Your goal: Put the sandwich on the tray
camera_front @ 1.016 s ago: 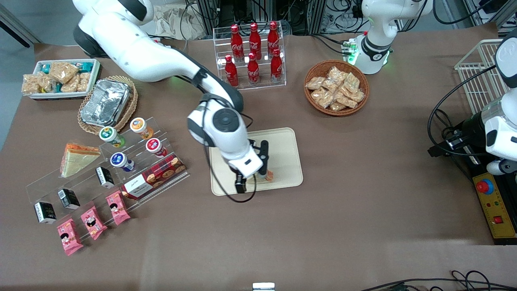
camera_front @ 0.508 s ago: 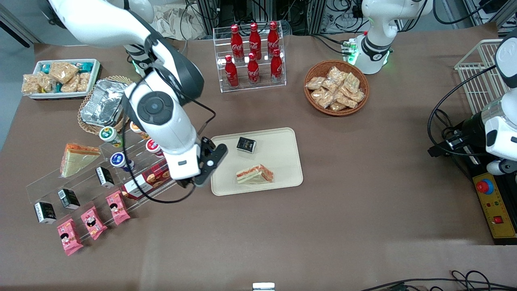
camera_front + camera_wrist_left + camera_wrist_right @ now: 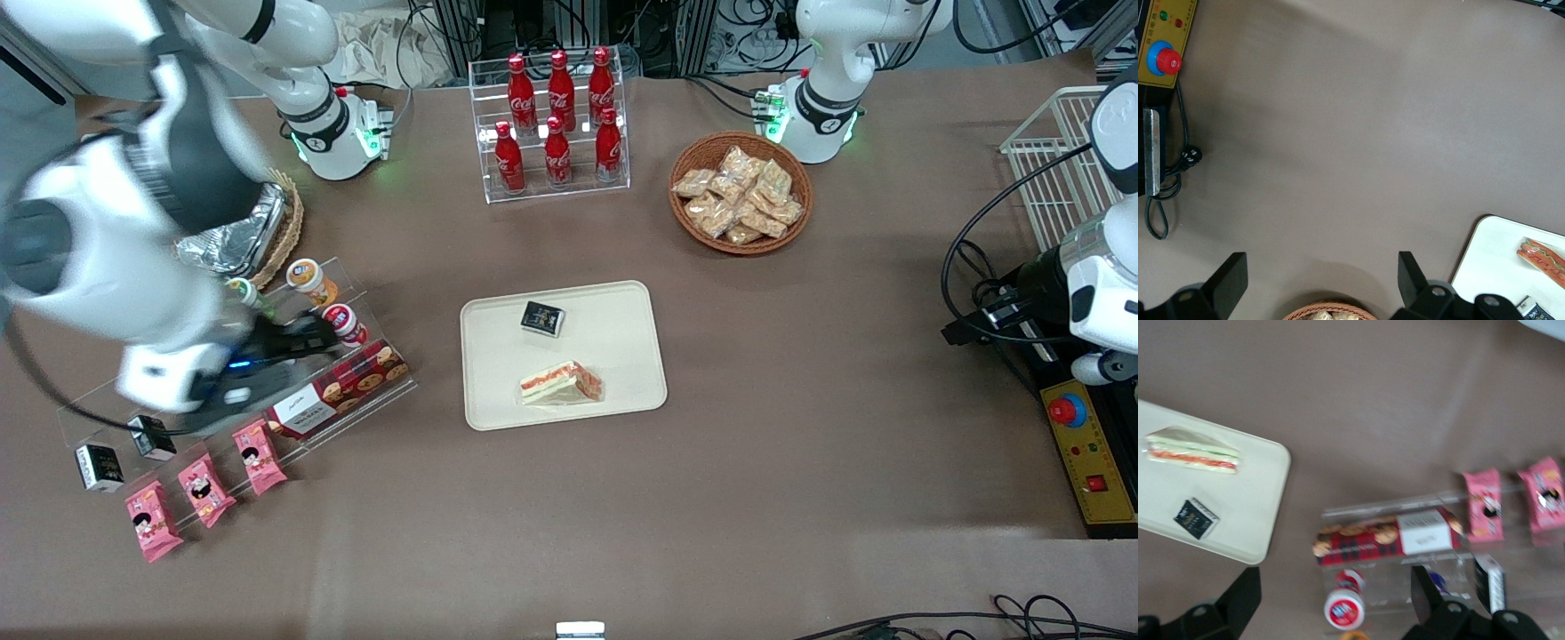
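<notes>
While the sandwich (image 3: 561, 383) lies flat on the tray (image 3: 622, 338), nearer the front camera than a small black packet (image 3: 542, 318), nothing touches it. The gripper (image 3: 289, 342), fingers apart and empty, hangs above the clear acrylic rack (image 3: 356, 391), well apart from the tray.

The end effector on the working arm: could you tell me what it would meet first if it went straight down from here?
Probably the cookie box on the clear display rack; the open end effector hangs above it, though depth is unclear.
</notes>
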Available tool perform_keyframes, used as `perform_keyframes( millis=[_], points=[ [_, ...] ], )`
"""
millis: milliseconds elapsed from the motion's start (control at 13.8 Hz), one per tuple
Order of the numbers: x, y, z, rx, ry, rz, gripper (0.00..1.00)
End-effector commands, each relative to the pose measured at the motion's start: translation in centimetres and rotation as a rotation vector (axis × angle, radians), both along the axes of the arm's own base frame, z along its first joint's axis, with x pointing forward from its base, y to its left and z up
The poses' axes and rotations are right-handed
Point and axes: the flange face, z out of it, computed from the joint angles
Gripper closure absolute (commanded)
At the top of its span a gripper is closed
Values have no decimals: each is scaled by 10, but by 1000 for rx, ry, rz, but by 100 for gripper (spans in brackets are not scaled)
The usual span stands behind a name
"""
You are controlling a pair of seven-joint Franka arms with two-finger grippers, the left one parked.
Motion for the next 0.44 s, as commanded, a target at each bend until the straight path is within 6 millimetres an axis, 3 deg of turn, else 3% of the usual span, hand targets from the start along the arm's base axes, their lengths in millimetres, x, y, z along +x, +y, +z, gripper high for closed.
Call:
perform_keyframes(
  millis=[0,145,363],
  points=[
    [-12,-41,24,-8,35,-92,0],
    [-16,-81,40,-31,28,-164,0],
    [-24,-109,65,-50,26,-212,0]
  ],
)
